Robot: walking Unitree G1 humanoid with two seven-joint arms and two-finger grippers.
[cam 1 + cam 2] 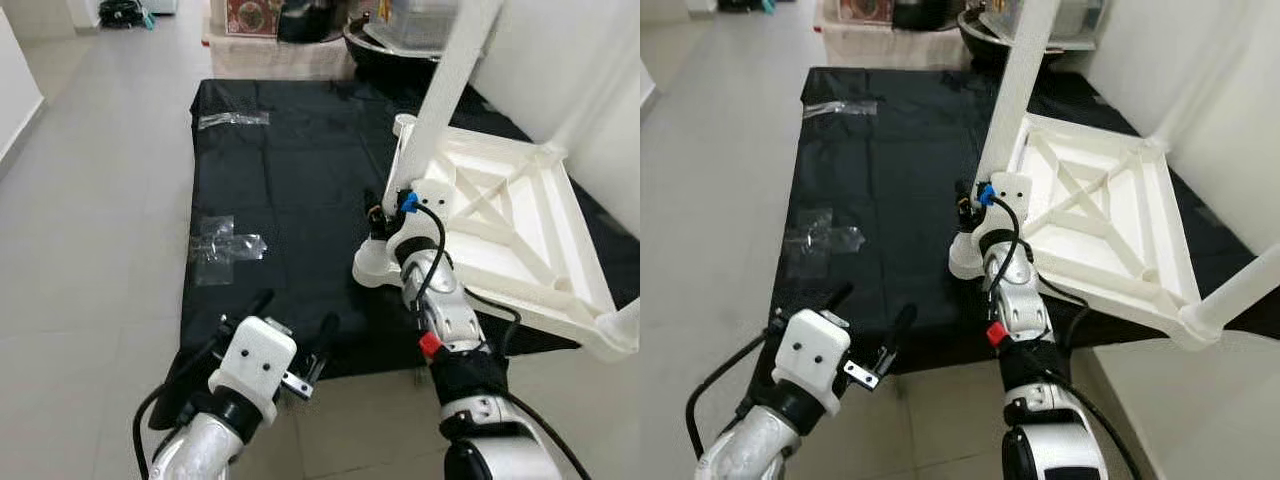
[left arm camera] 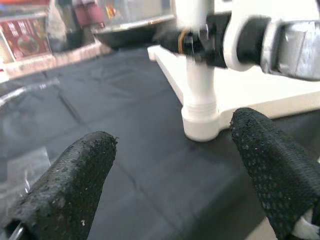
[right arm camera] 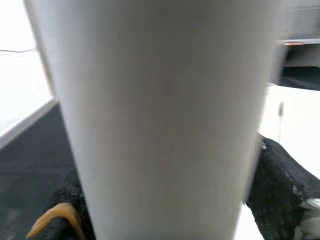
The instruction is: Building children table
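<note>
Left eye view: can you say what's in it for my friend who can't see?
The right gripper clamps a white table leg standing in the upturned white tabletop on a black sheet. The left gripper hovers open nearby.

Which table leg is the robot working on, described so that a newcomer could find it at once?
On the black sheet lies an upturned white tabletop. The white leg rises from its near-left corner socket, with the right gripper clamped around its base, unlike the other legs, which no gripper holds.

Even, bright indoor light; the head views are sharp, with soft shadows on the floor [image 1: 90, 200]. Wrist views blur: the white leg [image 3: 165, 120] looms unfocused.
</note>
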